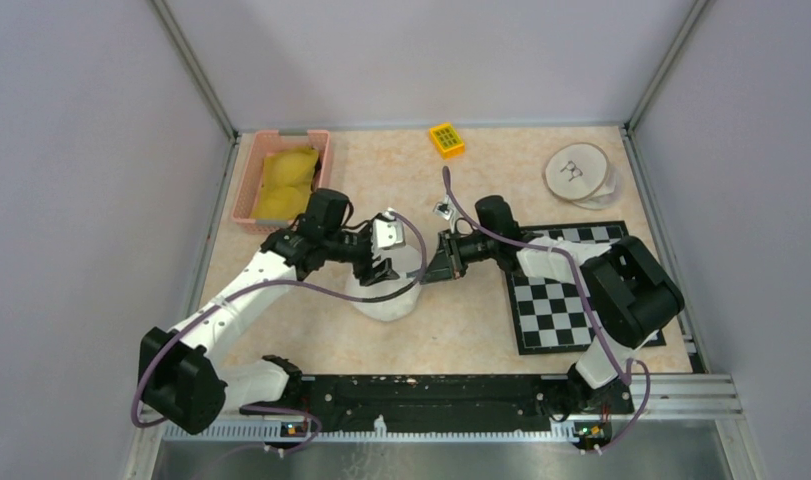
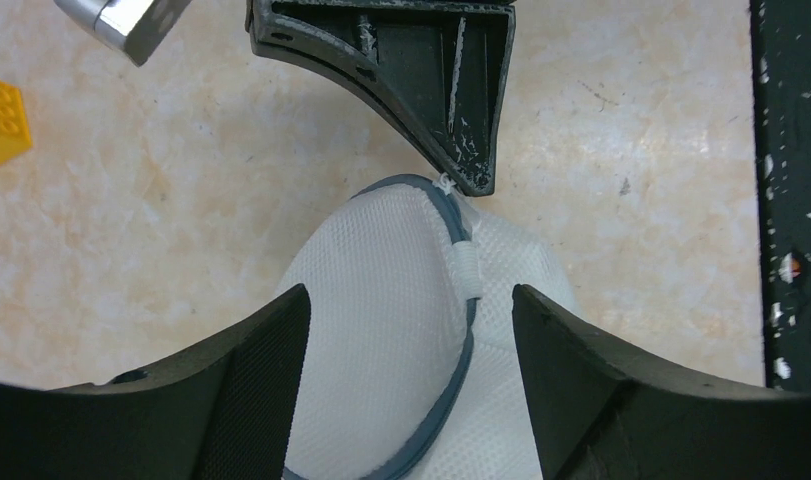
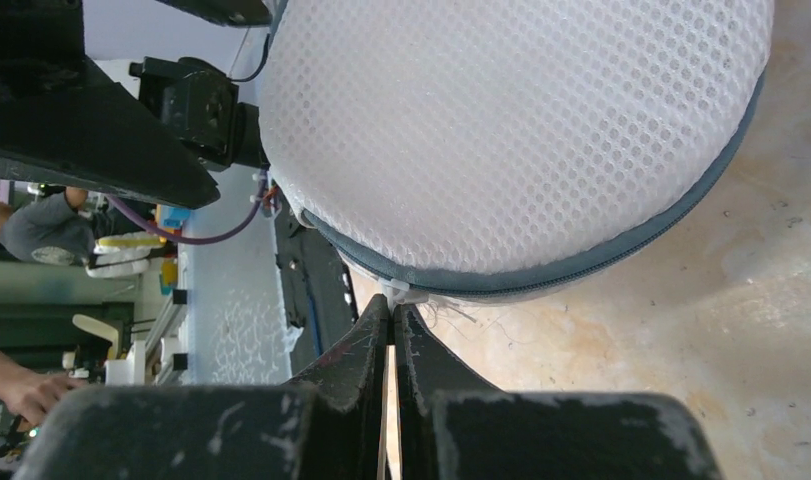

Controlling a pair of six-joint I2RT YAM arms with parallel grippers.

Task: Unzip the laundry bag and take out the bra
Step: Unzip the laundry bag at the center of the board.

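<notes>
The white mesh laundry bag (image 1: 388,297) lies mid-table, domed, its grey zipper (image 2: 459,375) shut along the rim. My left gripper (image 1: 377,262) is open, and its fingers (image 2: 251,380) straddle the bag (image 2: 381,320) from above. My right gripper (image 1: 431,264) is shut on the white zipper pull (image 3: 396,291) at the bag's right edge. Its tip also shows in the left wrist view (image 2: 469,170). In the right wrist view the bag (image 3: 511,130) fills the top, with the zipper (image 3: 581,265) below it. The bra is hidden from view.
A pink basket (image 1: 243,190) holding yellow fabric (image 1: 286,180) stands at the back left. A yellow block (image 1: 446,139) lies at the back centre. Round wooden discs (image 1: 578,172) are at the back right. A checkered board (image 1: 566,295) lies under the right arm.
</notes>
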